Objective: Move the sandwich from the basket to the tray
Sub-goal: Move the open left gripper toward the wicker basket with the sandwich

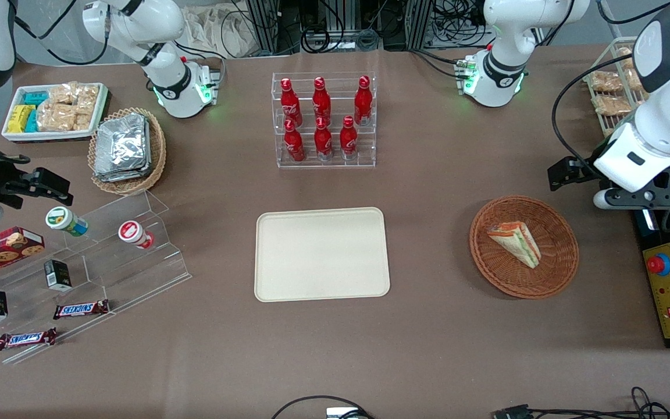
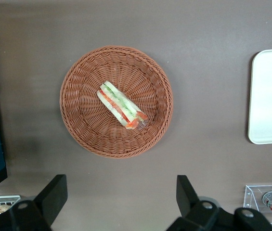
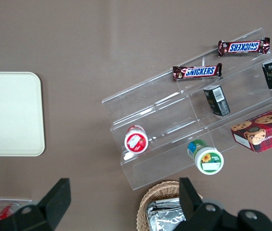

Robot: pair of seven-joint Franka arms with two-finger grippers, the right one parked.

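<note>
The sandwich [image 1: 515, 243] [image 2: 121, 106], a clear-wrapped wedge with green and orange-red filling, lies in the middle of the reddish-brown wicker basket [image 1: 477, 244] [image 2: 73, 110]. The cream tray [image 1: 321, 254] [image 2: 270, 96] sits flat and bare beside the basket, toward the parked arm's end of the table. My gripper [image 1: 570, 173] [image 2: 120, 197] hangs well above the table, a little farther from the front camera than the basket and not touching it. It is open, and only brown tablecloth shows between its black fingers [image 2: 54, 192].
An acrylic rack of red bottles [image 1: 323, 122] stands farther back than the tray. A yellow control box with a red button [image 1: 669, 291] sits near the basket at the table's edge. A wire rack of snack packs [image 1: 608, 87] stands at the back. Stepped acrylic shelves [image 1: 79, 273] lie toward the parked arm's end.
</note>
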